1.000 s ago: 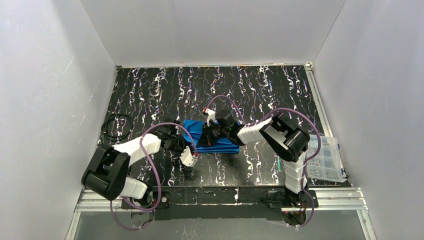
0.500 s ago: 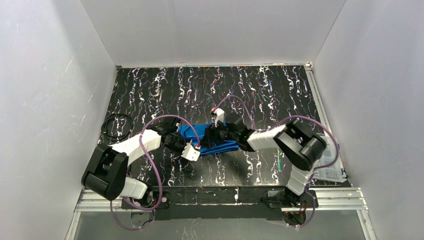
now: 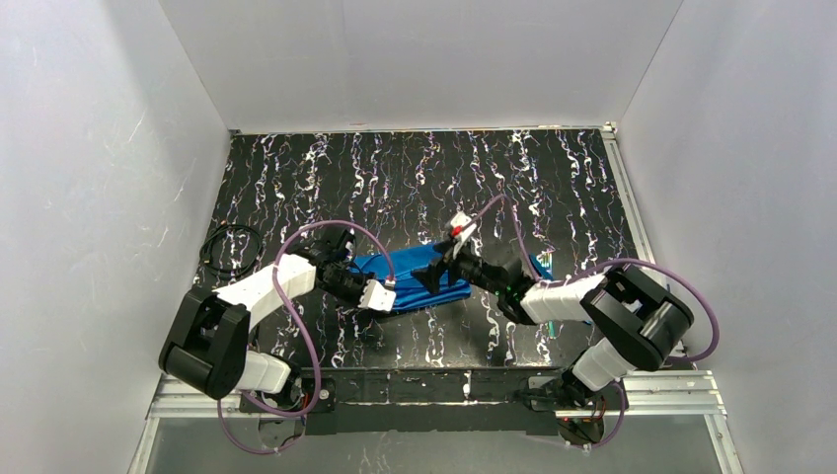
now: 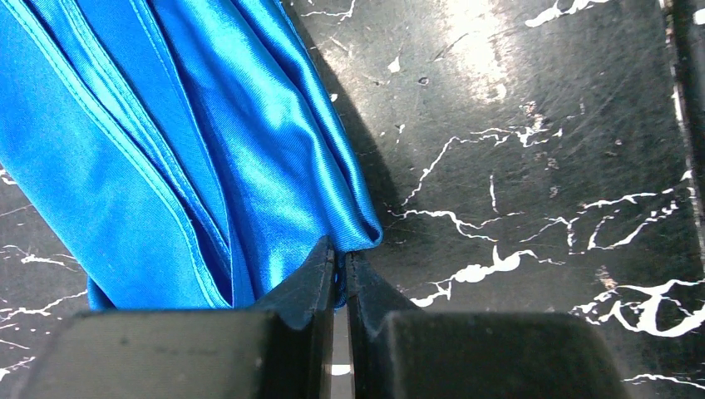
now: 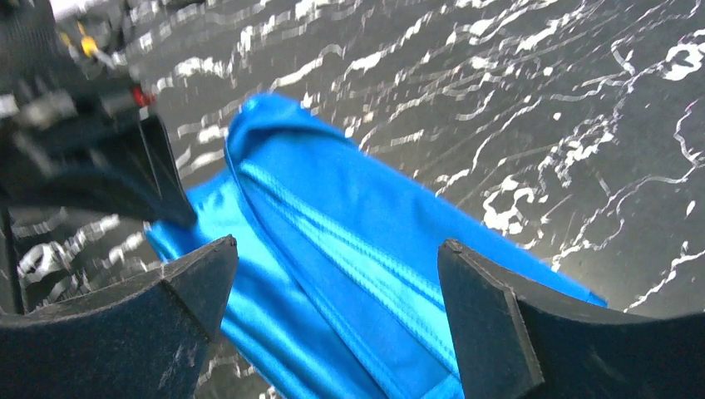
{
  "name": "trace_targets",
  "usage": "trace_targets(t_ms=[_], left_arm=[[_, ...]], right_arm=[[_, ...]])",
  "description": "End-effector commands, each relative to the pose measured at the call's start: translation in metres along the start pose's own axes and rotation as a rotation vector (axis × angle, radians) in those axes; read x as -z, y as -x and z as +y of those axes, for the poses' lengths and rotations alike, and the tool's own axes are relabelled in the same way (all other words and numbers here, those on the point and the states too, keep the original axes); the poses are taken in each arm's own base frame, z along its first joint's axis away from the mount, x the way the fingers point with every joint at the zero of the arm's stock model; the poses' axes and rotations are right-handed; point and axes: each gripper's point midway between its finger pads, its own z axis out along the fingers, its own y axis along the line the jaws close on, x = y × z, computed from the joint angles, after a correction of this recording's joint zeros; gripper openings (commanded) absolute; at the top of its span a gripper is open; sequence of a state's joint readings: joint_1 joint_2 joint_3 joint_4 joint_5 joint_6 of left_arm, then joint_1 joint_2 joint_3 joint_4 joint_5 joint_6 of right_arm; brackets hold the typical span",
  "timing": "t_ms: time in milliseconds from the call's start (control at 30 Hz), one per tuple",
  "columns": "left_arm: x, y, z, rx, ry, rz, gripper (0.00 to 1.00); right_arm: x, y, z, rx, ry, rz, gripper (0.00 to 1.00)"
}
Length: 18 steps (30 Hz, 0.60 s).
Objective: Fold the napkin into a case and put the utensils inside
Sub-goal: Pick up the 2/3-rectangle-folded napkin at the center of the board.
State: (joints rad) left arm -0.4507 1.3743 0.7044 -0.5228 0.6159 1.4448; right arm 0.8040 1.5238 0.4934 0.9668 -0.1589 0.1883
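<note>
The napkin [image 3: 415,279] lies as a long, folded bright blue strip on the black marbled table [image 3: 415,178]. My left gripper [image 3: 391,288] is at the strip's left end. In the left wrist view my left gripper [image 4: 341,253] is shut on a bunched corner of the napkin [image 4: 208,150]. My right gripper [image 3: 434,275] hovers over the strip's middle. In the right wrist view my right gripper [image 5: 337,249] stands wide open, with the napkin [image 5: 332,199] lying below the gap, untouched. The utensils show only partly, behind and beside the right arm.
A coil of black cable [image 3: 232,252] lies at the table's left edge. White walls close in three sides. A metal rail [image 3: 632,217] runs along the right edge. The right arm's elbow [image 3: 642,321] sits low near the front right.
My right gripper has opened, let go of the napkin and drawn back to the right. The napkin is still a folded strip, only turned a little. The left gripper stays shut on it.
</note>
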Motion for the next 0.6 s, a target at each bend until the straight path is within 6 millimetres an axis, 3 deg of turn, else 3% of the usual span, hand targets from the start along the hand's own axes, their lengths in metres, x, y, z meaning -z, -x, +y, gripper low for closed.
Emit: trace_targets(t_ms=[0, 233, 467, 567], left_arm=[[0.01, 0.014, -0.004, 0.069, -0.012, -0.055, 0.0], [0.014, 0.016, -0.007, 0.131, -0.033, -0.077, 0.0], [0.015, 0.015, -0.008, 0.14, -0.033, -0.077, 0.0], [0.016, 0.015, -0.008, 0.146, -0.04, -0.078, 0.0]], right_arm=[[0.002, 0.017, 0.023, 0.321, 0.04, -0.087, 0.99], [0.002, -0.007, 0.045, 0.392, 0.114, -0.03, 0.98], [-0.008, -0.028, 0.088, 0.481, 0.171, -0.038, 0.96], [-0.014, -0.032, 0.098, 0.489, 0.202, -0.053, 0.95]])
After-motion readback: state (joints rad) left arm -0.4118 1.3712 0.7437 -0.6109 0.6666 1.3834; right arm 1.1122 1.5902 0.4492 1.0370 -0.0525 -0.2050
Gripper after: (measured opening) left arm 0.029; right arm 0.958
